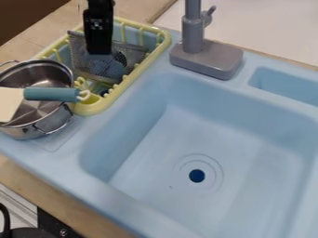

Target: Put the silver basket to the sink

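This looks like a toy kitchen set-up, judging by the pale blue sink [205,125] towards four o'clock, its chunky grey faucet [208,58] at one, the yellow dish rack [140,69] at eleven and the metal pot [26,130] at nine.

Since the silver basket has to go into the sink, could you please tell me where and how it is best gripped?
Probably by the upper edge of the silver basket, from above, pinching its mesh wall. It sits down inside the yellow rack, whose sides would hinder a sideways approach, while its top is open to the gripper.
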Robot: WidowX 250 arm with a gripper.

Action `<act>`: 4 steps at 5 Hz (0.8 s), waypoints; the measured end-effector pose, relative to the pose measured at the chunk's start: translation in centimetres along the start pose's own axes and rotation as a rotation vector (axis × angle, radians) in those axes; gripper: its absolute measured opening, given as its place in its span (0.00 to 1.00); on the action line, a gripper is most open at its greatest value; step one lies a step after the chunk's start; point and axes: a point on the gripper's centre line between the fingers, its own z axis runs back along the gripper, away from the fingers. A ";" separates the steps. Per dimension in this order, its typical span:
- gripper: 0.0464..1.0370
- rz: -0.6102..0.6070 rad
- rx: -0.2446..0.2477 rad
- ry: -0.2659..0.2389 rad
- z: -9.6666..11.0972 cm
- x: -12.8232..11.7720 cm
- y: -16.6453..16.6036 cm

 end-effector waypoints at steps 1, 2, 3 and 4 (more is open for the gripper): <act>0.94 -0.014 0.009 -0.006 -0.3 -0.3 0.2; 0.90 -0.013 0.043 -0.012 -1.3 -0.6 0.3; 0.62 -0.006 0.038 -0.009 -1.2 -0.7 -0.3; 0.33 0.009 0.068 -0.020 -0.9 -1.2 -0.7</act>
